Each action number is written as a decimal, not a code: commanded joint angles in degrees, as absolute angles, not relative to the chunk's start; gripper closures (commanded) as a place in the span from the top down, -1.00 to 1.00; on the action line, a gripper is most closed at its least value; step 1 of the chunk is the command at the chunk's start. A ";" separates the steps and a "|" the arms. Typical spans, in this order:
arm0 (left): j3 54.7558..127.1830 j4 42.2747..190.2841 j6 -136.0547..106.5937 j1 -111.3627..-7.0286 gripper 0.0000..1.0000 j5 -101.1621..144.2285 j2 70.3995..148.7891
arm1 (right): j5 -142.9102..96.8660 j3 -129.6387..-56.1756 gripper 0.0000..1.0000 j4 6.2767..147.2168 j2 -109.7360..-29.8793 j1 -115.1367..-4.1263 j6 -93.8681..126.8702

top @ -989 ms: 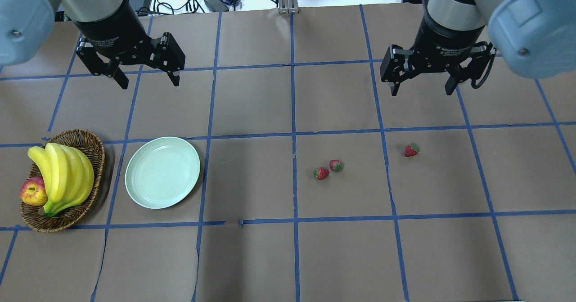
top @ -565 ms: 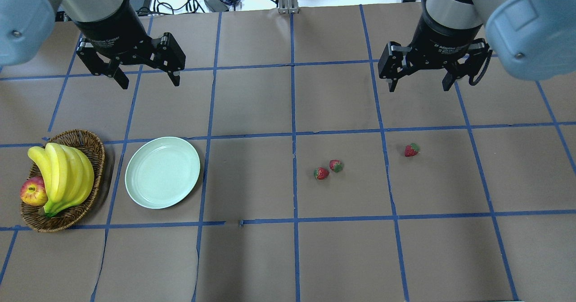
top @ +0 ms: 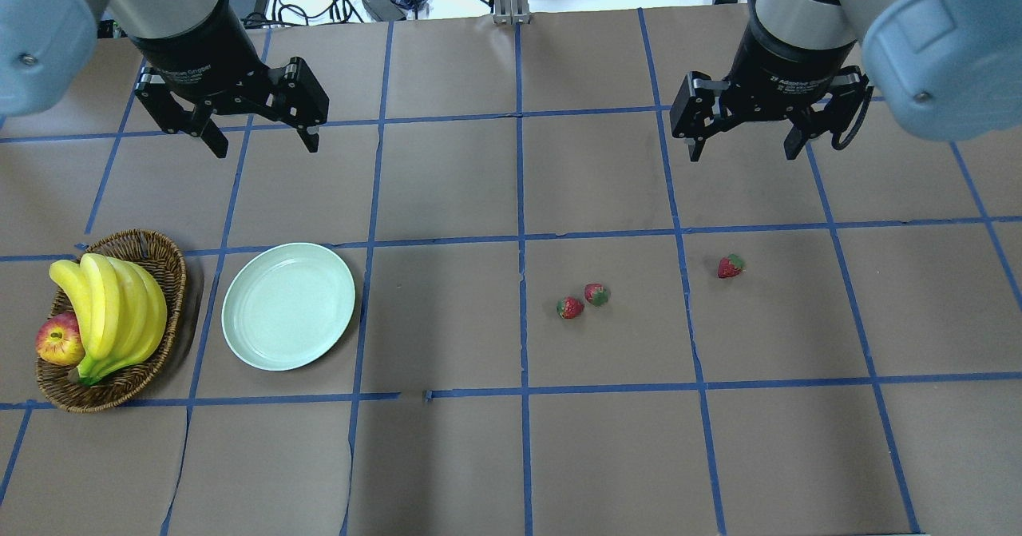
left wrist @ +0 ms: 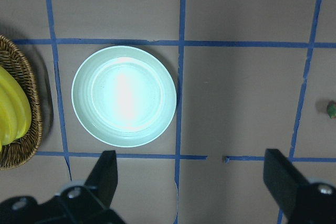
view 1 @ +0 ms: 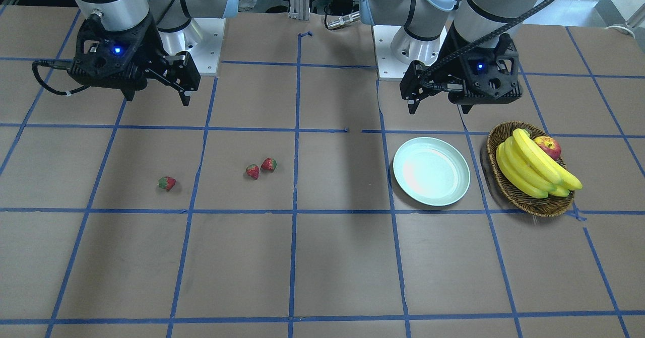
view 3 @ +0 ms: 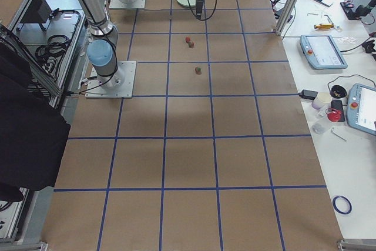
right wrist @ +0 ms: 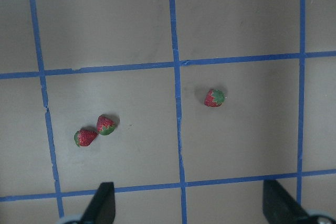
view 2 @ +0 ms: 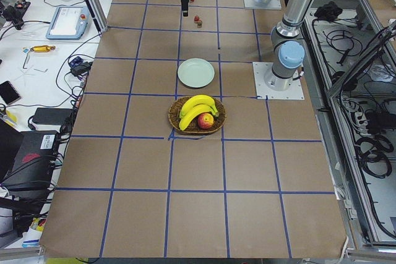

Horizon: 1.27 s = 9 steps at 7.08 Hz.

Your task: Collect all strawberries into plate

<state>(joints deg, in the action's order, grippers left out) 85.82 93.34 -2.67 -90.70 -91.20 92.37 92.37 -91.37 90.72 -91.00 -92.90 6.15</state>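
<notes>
Three small red strawberries lie on the brown table: two close together (top: 570,307) (top: 596,294) and one apart to the right (top: 730,266); they also show in the right wrist view (right wrist: 85,137) (right wrist: 106,125) (right wrist: 214,98). The pale mint-green plate (top: 288,306) sits empty at the left, and shows in the left wrist view (left wrist: 124,96). My left gripper (top: 261,140) hangs open high behind the plate. My right gripper (top: 742,148) hangs open high behind the lone strawberry. Both are empty.
An oval wicker basket (top: 156,247) with bananas (top: 112,312) and a red apple (top: 60,339) stands left of the plate. Blue tape lines grid the brown table. Cables and devices lie beyond the table's far edge.
My right gripper has shifted slightly back and to the left. The left arm, strawberries and plate have not moved.
</notes>
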 commanded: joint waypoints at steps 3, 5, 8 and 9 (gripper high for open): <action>85.87 93.34 -2.72 -90.70 1.00 -91.14 92.37 | 92.37 -91.49 1.00 90.70 -90.97 -92.90 6.24; 85.87 93.34 -2.64 -90.70 1.00 -91.23 92.37 | 92.37 -91.41 1.00 90.70 -90.97 -92.90 6.24; 85.87 93.34 -2.72 -90.70 1.00 -91.23 92.37 | 92.37 -91.67 1.00 90.70 -90.97 -92.90 6.24; 85.87 93.34 -2.64 -90.70 1.00 -91.23 92.37 | 92.29 -91.76 1.00 90.96 -90.10 -92.90 6.24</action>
